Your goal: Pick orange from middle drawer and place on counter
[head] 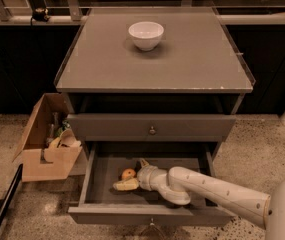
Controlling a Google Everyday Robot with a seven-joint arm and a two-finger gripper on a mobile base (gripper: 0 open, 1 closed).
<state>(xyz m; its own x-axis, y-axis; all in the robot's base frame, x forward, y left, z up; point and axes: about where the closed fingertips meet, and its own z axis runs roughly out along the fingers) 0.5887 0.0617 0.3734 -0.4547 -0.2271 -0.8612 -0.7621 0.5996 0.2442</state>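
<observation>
The middle drawer [88, 176] is pulled open below the shut drawer front [112, 126]. Inside it, at the left, lies the small orange [128, 174], with a pale yellow finger of my gripper just in front of it. My gripper [141, 172] reaches into the drawer from the right, low over its floor, right next to the orange on its right side. The white arm [217, 191] slants across the drawer's right half and hides that part of the floor. The counter [182, 64] is above, with a glossy sheet on it.
A white bowl [146, 35] stands on the counter near its back middle. An open cardboard box [44, 144] with items in it sits on the speckled floor, left of the cabinet. A dark bar [2, 204] slants at the lower left.
</observation>
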